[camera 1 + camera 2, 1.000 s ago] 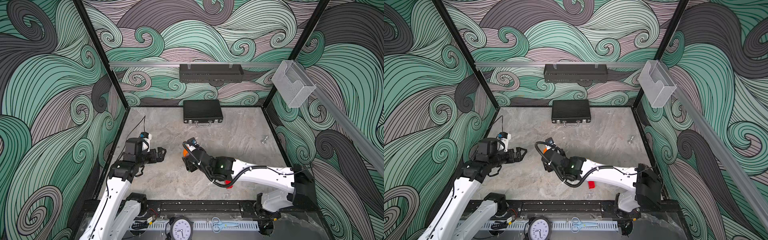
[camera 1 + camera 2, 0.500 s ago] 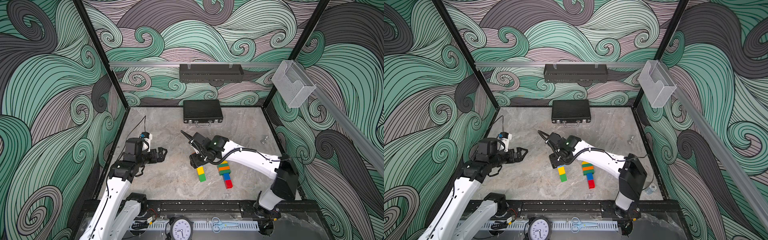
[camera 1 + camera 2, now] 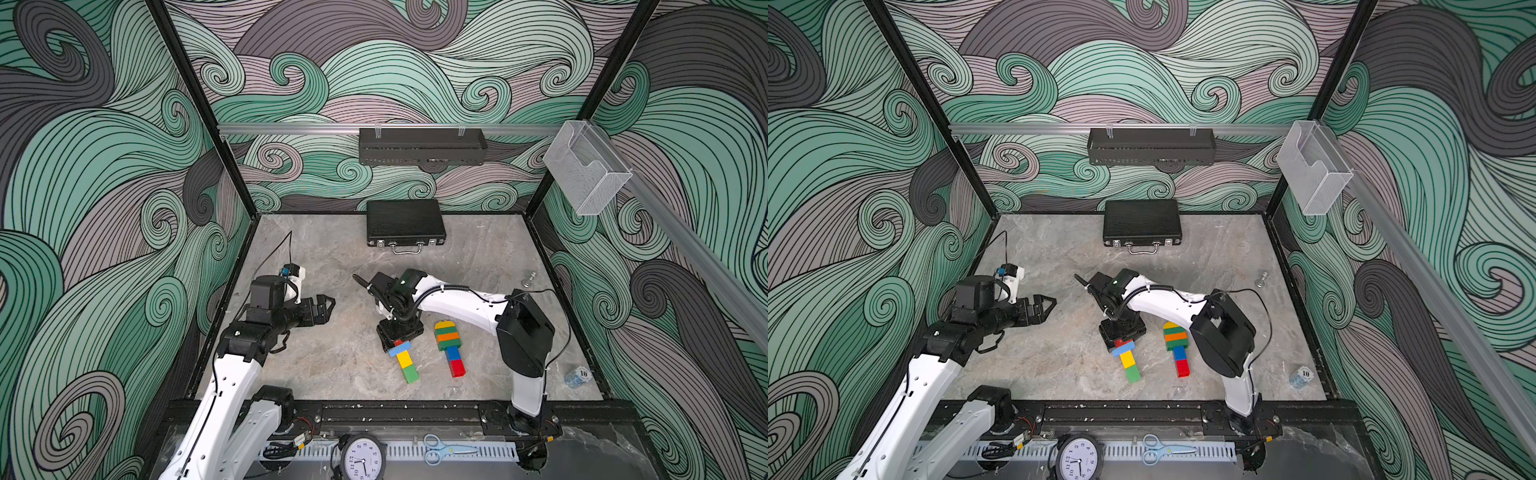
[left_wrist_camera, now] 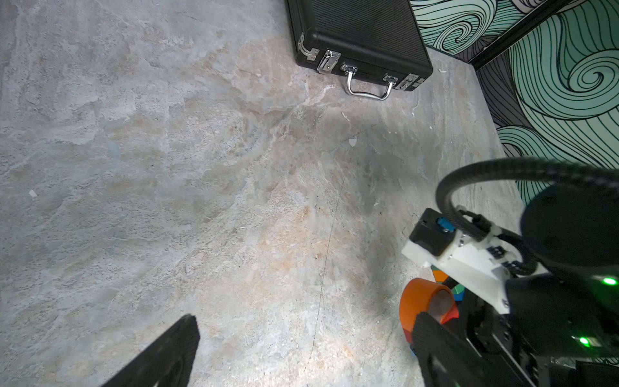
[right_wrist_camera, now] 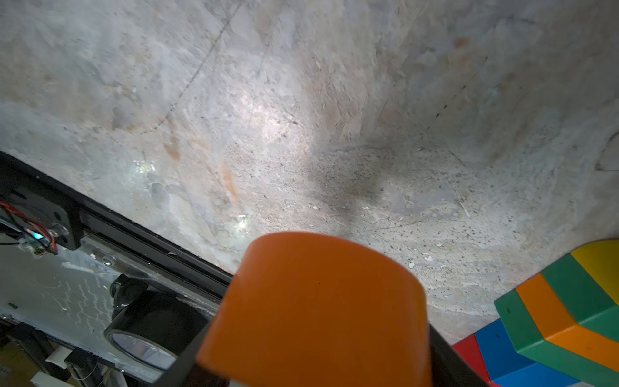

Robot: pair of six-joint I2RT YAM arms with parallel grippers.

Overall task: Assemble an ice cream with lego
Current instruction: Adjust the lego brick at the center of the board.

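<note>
R claw is part-closed on the orange half-round. R wrist view shows it pinched btw my two black fingers. In both top views the claw sits over the upper end of the 2nd stack, which runs red, wide blue, yellow, green. It slants across the table just beside the finished ice cream w/ its yellow dome. L wrist view shows orange touching the red brick under it. Can't tell if the studs are fully home, as the claw hides the joint. Can't tell either if that end is lifted off the stone.

My read: the step is seating the dome on the red brick. It's the last piece of this build, so the task looks nearly done.

Doing it well:
- Push along the stack's long axis, not across it, or the row levers apart at a joint.
- The stack is loose on smooth stone, so it'll prob slide instead of clicking. Press it down vs the table, or bring in L claw to brace the green end. That claw hangs wide open, empty, well apart to the side.
- Keep the grip on the flat faces, since the curved face is slick & could squirt out.
- Mind the neighbour, as a sideways swing would knock it.
- Once flush, open straight & back off w/o twist
</note>
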